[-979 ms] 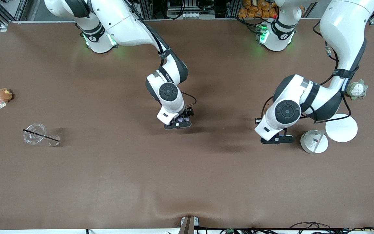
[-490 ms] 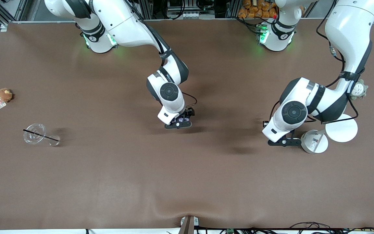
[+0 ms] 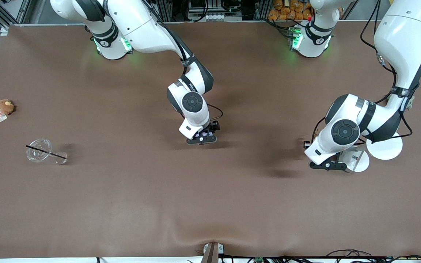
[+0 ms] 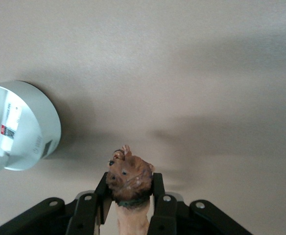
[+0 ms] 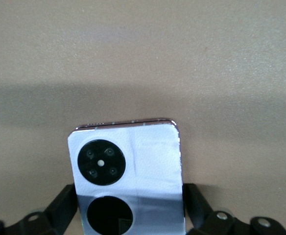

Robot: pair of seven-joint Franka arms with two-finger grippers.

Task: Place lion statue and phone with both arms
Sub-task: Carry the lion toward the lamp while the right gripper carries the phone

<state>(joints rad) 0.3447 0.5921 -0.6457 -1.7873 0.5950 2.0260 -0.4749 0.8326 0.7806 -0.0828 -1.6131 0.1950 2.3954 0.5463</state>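
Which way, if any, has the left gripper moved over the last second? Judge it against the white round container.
Yes. The left gripper, shut on the lion statue, has moved toward the white round container, now partly over it, where earlier it hung clear of it.

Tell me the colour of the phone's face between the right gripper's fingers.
Pale lavender, glossy, with two round black circles on the phone; the right wrist view shows it best.
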